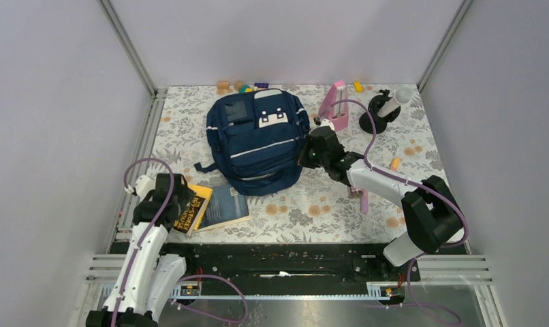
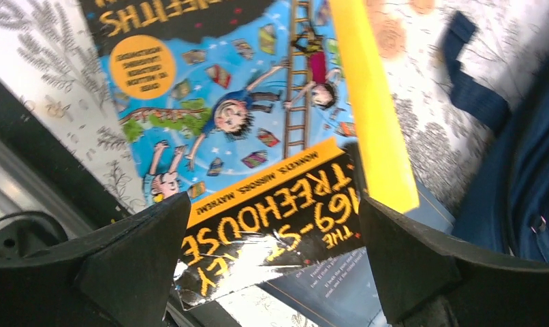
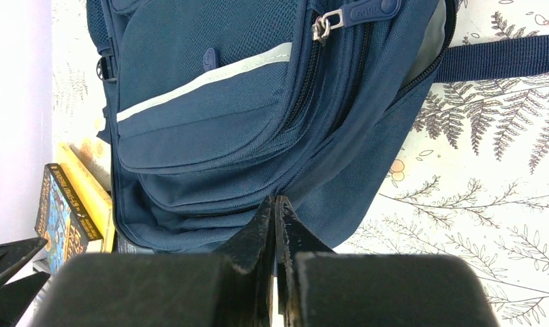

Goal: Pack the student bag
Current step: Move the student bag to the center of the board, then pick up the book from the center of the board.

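The navy blue striped fabric student bag point(image 1: 258, 139) lies flat toward the bench's point(image 1: 306, 204) far edge, left of centre. Bare floral cloth lies between it and the near edge. Near the near-left corner, a yellow-and-black paperback point(image 1: 195, 208) lies partly on a blue book point(image 1: 227, 203). The left tool point(image 2: 272, 252) hangs spread just above the paperback. The right arm reaches in leftward, its tool point(image 3: 276, 208) pressed together at the bag's right side; whether fabric is caught cannot be told. Pale walls close three sides.

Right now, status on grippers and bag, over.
Left gripper open over treehouse book. Right gripper shut at student bag side, fabric pinch unclear. Blue book also outside bag.
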You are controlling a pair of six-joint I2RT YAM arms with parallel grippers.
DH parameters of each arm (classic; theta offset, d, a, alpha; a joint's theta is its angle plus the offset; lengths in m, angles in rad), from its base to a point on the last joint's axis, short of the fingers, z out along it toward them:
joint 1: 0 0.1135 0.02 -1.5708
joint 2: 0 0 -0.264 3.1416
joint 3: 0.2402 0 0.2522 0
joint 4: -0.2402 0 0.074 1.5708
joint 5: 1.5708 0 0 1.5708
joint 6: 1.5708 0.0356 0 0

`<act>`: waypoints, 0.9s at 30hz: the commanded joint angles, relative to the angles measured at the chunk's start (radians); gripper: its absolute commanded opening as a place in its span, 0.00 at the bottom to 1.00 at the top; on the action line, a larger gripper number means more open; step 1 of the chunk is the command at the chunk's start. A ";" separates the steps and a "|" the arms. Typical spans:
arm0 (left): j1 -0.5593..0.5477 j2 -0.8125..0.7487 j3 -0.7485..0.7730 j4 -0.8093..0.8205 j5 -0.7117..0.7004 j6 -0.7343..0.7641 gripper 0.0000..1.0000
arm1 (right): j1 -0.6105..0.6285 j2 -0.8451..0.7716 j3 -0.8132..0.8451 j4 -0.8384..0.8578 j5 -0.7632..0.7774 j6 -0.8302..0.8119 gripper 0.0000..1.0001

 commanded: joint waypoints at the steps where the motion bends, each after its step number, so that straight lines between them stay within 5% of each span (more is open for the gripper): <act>1: 0.064 0.049 -0.002 -0.035 -0.019 -0.098 0.99 | -0.004 -0.021 0.057 0.030 -0.007 -0.028 0.00; 6: 0.068 0.001 -0.015 -0.059 -0.066 -0.138 0.99 | -0.004 -0.025 0.094 0.003 0.006 -0.063 0.02; 7: 0.068 0.002 -0.021 -0.061 -0.066 -0.142 0.99 | -0.003 -0.025 0.110 -0.021 0.016 -0.081 0.15; 10: 0.069 0.010 -0.031 -0.063 -0.069 -0.156 0.99 | 0.002 -0.052 0.130 -0.054 0.019 -0.154 0.80; 11: 0.069 0.005 -0.032 -0.063 -0.087 -0.160 0.99 | 0.012 -0.061 0.140 -0.064 0.010 -0.199 0.90; 20: 0.158 -0.062 -0.088 0.038 -0.090 -0.137 0.99 | 0.184 0.090 0.411 -0.193 -0.359 -0.432 0.94; 27: 0.278 -0.046 -0.126 0.142 -0.027 -0.047 0.99 | 0.288 0.358 0.670 -0.161 -0.667 -0.347 0.91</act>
